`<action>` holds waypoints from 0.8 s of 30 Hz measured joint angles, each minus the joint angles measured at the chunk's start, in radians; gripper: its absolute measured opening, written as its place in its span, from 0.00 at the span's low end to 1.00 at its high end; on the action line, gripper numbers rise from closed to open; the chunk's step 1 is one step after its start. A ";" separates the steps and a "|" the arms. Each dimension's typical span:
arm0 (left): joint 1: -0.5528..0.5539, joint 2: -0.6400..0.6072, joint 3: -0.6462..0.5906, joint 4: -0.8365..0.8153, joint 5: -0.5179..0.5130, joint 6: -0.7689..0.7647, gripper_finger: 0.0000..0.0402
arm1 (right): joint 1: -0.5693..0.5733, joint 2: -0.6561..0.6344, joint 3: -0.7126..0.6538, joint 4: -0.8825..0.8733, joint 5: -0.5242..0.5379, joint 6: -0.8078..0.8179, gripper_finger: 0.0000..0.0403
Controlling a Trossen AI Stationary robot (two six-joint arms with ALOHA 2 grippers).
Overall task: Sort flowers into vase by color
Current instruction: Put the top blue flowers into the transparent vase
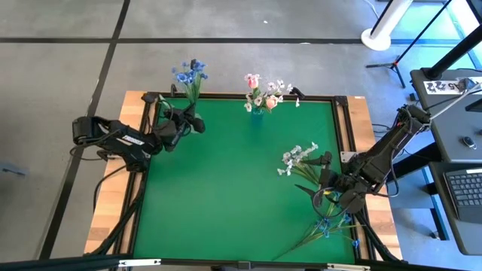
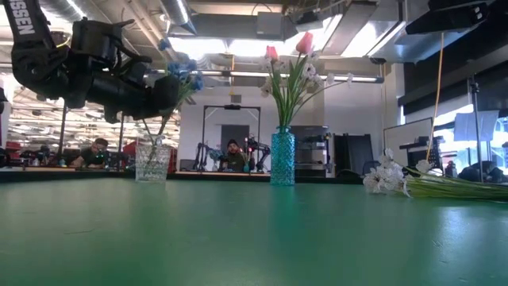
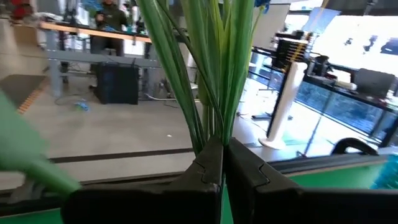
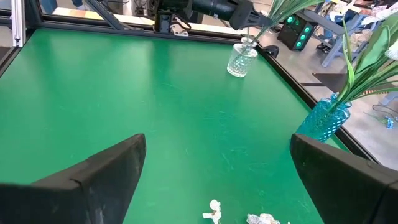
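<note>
Left pincer (image 1: 190,120) sits at about eleven o'clock on the green tabletop (image 1: 226,188), clenched on the green stems of the blue flowers (image 1: 188,73). The left wrist view shows its fingers pressed together around the stem bundle (image 3: 211,74), with no gap visible. In the low view the stems run down into the clear glass vase (image 2: 152,161) at the far edge; whether their ends touch its bottom cannot be told.

Right pincer (image 1: 331,197) hangs at about four o'clock with its jaws spread wide and nothing between them. White blossom sprays (image 1: 298,156) lie flat on the tabletop just beside it, toward the centre, and more stems with blue heads (image 1: 325,226) lie toward five o'clock. The blue vase (image 1: 257,114) at twelve o'clock already holds pink tulips and white blossoms (image 1: 265,90).

Judgement: the step in hand is seating the blue bunch in the clear vase.

- Keep the stems near upright over the mouth before letting go.
- Lower until the ends rest inside, so the bunch does not tip out.
- Open the pincer slowly and withdraw straight up, clear of the leaves, so the light vase is not dragged or toppled.
</note>
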 joint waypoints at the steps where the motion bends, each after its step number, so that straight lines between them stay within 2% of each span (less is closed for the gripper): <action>1: -0.008 0.000 0.000 -0.003 0.006 0.000 0.00 | 0.000 0.000 0.000 0.000 0.000 0.000 0.99; 6: -0.059 0.000 0.000 -0.012 0.010 0.006 0.01 | 0.000 0.000 0.000 0.000 0.000 0.000 0.99; 11: -0.107 0.000 0.000 -0.013 0.003 0.055 0.07 | 0.000 0.000 0.000 0.002 0.000 0.000 0.99; 24: -0.277 0.000 0.000 -0.013 -0.197 0.195 0.34 | 0.000 0.000 0.000 0.002 0.000 0.000 0.99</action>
